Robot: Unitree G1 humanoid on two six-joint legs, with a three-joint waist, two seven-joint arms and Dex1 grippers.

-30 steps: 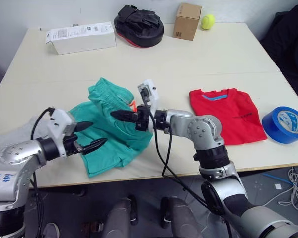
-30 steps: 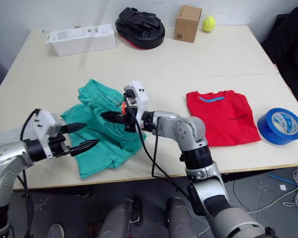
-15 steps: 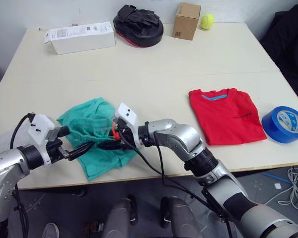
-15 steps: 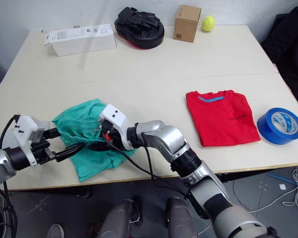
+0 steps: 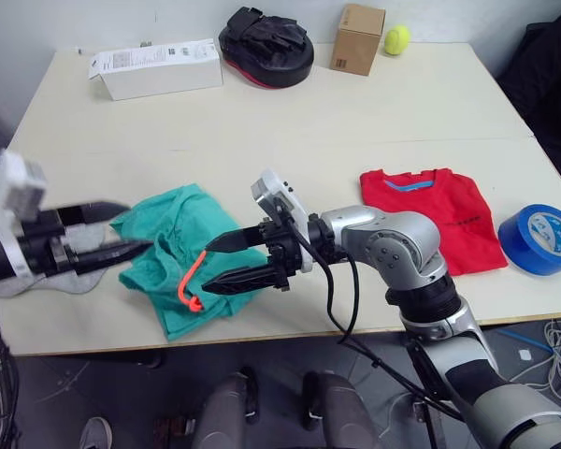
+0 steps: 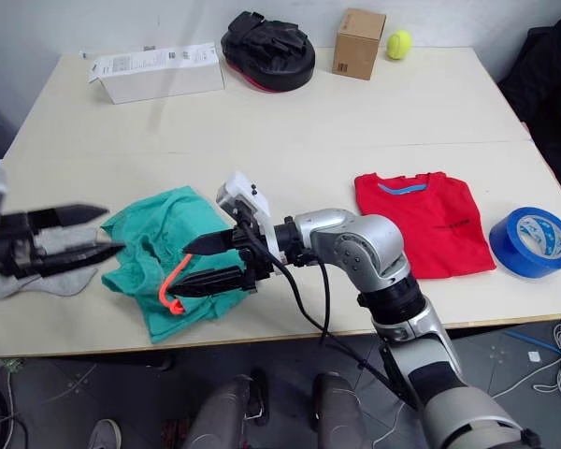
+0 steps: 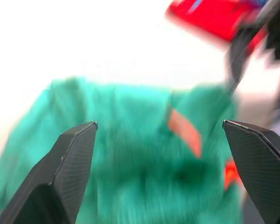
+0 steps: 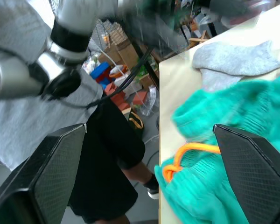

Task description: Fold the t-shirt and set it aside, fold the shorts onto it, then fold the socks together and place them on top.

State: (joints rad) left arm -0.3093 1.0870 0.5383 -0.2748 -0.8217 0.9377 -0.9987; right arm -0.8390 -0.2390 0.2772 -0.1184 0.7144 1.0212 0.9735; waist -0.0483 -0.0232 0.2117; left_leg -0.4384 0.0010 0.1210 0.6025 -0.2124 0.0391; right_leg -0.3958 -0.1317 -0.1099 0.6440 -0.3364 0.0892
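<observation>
**Both grippers spread wide over the crumpled shorts**

The right gripper (image 5: pixel 238 260) reaches across the body toward the robot's left, its forearm bent at the elbow and lying nearly level above the table (image 5: pixel 290 112). Its two tapered black fingers are parted wide and hold nothing, their tips over the near right edge of the shorts (image 5: pixel 173 253). The left gripper (image 5: pixel 112 231) comes in from the far left edge, arm stretched level and pointing right, fingers likewise spread apart and empty, tips just at the left edge of the shorts.

The shorts are a soft, rumpled teal heap near the front edge of the table, with a gathered waistband and an orange-red drawstring (image 5: pixel 193 281) looping out over the cloth in a thin curved cord. The socks (image 8: pixel 235 60), pale grey knit, lie flat on the tabletop just left of the shorts, under the left gripper. The t-shirt (image 5: pixel 435 215), bright red with a blue neck band, lies folded into a neat rectangle well to the right, beside a blue roll of tape (image 5: pixel 540 238).
</observation>
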